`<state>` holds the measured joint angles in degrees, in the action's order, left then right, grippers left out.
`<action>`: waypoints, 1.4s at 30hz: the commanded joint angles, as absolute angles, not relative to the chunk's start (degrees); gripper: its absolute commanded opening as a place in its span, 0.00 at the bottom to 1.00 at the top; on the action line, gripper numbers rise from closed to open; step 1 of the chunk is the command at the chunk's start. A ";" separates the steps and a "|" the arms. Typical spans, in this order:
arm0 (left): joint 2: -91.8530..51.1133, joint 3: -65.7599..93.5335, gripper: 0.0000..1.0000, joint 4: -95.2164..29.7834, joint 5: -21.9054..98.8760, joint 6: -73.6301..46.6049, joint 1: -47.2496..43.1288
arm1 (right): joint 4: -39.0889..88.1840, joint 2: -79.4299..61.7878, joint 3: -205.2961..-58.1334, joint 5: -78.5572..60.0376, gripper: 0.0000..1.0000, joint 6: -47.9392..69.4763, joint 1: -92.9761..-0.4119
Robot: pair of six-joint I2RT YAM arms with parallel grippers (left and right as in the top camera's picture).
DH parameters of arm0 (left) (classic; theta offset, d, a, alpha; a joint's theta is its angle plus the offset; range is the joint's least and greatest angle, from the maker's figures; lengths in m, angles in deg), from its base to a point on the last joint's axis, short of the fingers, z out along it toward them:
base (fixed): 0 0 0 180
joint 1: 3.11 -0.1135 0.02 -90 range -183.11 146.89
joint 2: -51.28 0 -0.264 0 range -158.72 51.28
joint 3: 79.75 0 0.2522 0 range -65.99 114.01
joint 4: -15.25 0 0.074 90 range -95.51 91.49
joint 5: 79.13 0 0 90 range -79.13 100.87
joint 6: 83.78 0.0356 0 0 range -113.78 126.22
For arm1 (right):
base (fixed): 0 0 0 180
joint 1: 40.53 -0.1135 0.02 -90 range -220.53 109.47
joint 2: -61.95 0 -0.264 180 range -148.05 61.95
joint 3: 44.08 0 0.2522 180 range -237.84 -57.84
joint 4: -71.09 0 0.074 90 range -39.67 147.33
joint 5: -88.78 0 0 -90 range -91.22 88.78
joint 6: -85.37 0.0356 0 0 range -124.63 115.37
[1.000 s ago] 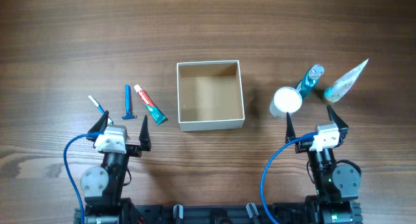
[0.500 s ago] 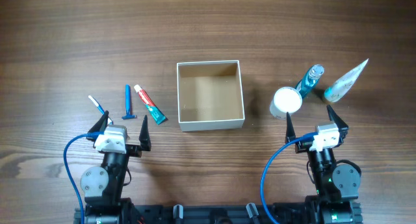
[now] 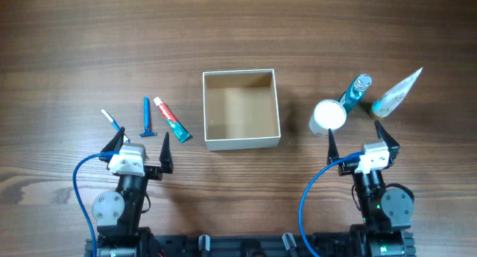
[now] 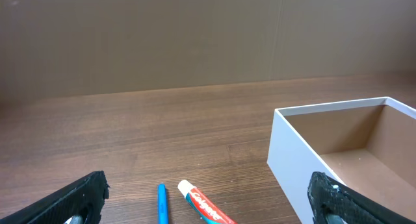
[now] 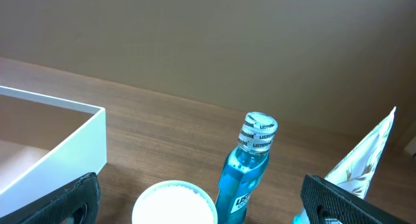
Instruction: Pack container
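Overhead, step: by my reckoning nothing is packed yet. The box (image 3: 241,109) sits open-topped at the middle of the worktop (image 3: 238,26), and its tan floor shows bare.
Overhead, left claw: my left claw (image 3: 141,144) hangs near the front edge with its fingers spread apart and nothing between them.
Overhead, right claw: my right claw (image 3: 359,138) is likewise spread wide and holding nothing.
Overhead, left goods: a toothbrush (image 3: 111,121), a blue razor (image 3: 146,117) and a toothpaste tube (image 3: 172,119) lie flat just beyond my left claw, left of the box.
Overhead, right goods: a white jar (image 3: 329,116), a mouthwash bottle (image 3: 355,91) and a soft pouch (image 3: 397,91) stand close together, to the right of the box.
Left wrist, view: both fingers (image 4: 78,197) frame the razor and toothpaste just ahead. The white box wall rises on the right.
Left wrist, next move: I judge the toothpaste the easy pick. I would need to drop low, straddle it across its width and close, then lift over the wall.
Right wrist, view: my fingers (image 5: 65,201) bracket the jar and the upright bottle. The pouch leans at the right and a box corner shows at the left.
Right wrist, caution: the bottle is tall and could tip if nudged.
Surface: dark wood grain, matte and level.
Room: a plain brown wall stands behind the worktop, and I see nothing else.
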<state>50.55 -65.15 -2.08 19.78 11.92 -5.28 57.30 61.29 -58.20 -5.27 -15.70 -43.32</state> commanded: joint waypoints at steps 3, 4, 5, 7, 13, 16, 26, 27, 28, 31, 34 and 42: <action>50.89 -65.67 1.00 -1.93 20.43 11.35 -4.91 | 57.43 61.42 -58.16 -5.14 1.00 -16.51 -43.03; 50.89 -65.67 1.00 -1.93 20.45 11.35 -4.91 | 57.43 61.42 -58.16 -5.14 1.00 -16.51 -43.03; 50.89 -65.67 1.00 -1.93 20.45 11.35 -4.91 | 57.43 61.42 -58.16 -5.14 1.00 -16.49 -43.03; 50.89 -65.67 1.00 -1.93 20.45 11.35 -4.91 | 57.43 61.42 -58.16 -5.14 1.00 -16.51 -43.03; 50.89 -65.67 1.00 -1.89 20.50 11.35 -4.91 | 57.52 61.42 -58.16 -6.01 1.00 -16.49 -43.03; 50.89 -65.67 1.00 -1.91 20.48 11.35 -4.91 | 57.56 61.42 -58.16 -6.41 1.00 -16.22 -43.08; 50.89 -65.67 1.00 -1.06 20.48 11.28 -4.87 | 56.51 60.52 -59.62 -8.68 1.00 8.47 -43.08; 50.89 -65.61 1.00 -1.12 20.48 10.67 -4.87 | 55.90 59.97 -60.47 -8.68 1.00 8.43 -43.08; 50.87 -65.30 1.00 -2.02 20.45 8.60 -4.87 | 55.03 59.23 -61.50 -8.81 1.00 8.43 -43.08; 50.33 -62.44 1.00 -7.11 20.48 1.43 -4.87 | 48.97 54.86 -67.14 -8.79 1.00 8.39 -43.08; 48.21 -58.85 1.00 -11.57 20.45 -2.44 -4.87 | 42.90 49.07 -73.24 -8.77 1.00 8.39 -43.08; 30.92 -41.67 1.00 -21.69 20.21 -3.27 -4.87 | 20.49 26.38 -96.32 -9.01 1.00 8.43 -43.08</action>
